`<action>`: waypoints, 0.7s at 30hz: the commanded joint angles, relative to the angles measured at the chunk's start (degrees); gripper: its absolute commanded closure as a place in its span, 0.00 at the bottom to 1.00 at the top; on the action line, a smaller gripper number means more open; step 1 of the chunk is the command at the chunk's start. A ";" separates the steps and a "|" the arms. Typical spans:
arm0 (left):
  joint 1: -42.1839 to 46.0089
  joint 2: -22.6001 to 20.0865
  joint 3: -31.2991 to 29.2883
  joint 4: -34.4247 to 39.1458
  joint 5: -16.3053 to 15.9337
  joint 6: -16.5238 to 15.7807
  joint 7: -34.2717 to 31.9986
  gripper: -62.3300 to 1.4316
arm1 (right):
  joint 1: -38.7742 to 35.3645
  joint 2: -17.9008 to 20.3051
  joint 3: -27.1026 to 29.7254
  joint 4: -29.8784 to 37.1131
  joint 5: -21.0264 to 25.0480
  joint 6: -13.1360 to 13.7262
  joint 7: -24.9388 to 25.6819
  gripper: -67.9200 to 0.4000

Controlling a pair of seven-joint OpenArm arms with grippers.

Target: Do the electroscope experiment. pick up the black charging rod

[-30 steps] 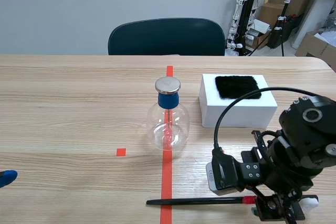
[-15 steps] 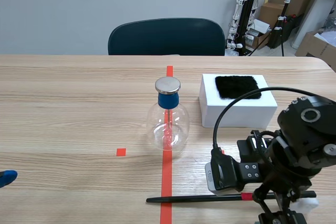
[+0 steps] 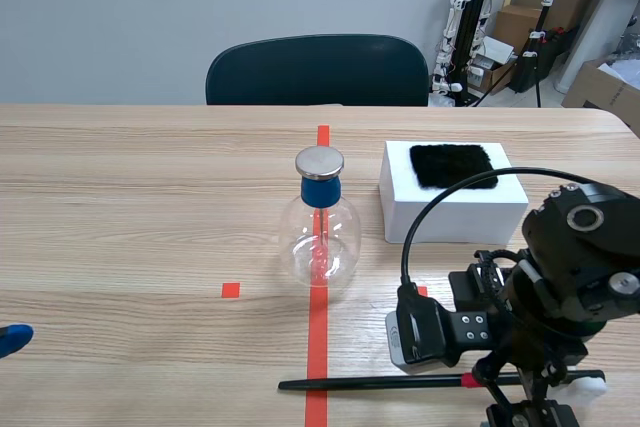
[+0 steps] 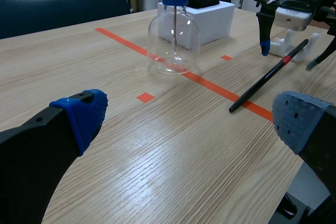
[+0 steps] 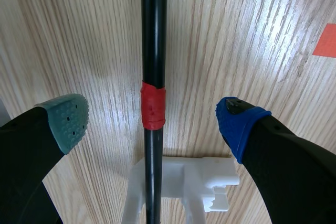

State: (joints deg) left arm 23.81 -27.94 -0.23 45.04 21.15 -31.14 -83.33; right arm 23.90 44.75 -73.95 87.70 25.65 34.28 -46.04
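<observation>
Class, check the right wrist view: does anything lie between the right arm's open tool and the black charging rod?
Nothing visible does. The right tool is open with a pad on either side of the black charging rod, level with its red band; only the white stand lies under the rod's end.

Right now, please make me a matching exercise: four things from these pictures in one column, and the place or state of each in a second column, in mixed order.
Column one
1. black charging rod
2. glass flask
3. black cloth
4. right gripper

Column two
A. on top of the white box
B. open, one finger on each side of the rod
C. standing on the orange-red tape line
D. lying across the tape line, one end on the white stand

Pairs: 1-D, 2-C, 3-A, 4-B
</observation>
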 commanded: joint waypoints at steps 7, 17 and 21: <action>-0.15 -0.20 -0.31 0.42 -0.59 -0.11 -0.85 0.00 | 0.68 0.31 0.37 0.46 0.57 0.02 -0.85 0.44; -0.15 -0.20 -0.31 0.42 -0.59 -0.11 -0.85 0.00 | 0.68 0.31 0.37 0.46 0.55 0.02 -1.68 0.77; -0.15 -0.20 -0.31 0.42 -0.59 -0.11 -0.85 0.00 | 0.68 0.31 0.37 0.46 0.52 0.02 -1.66 0.89</action>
State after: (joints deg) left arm 23.81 -27.94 -0.23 45.04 21.15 -31.14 -83.33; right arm 23.90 44.75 -73.95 87.70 26.04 34.28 -47.66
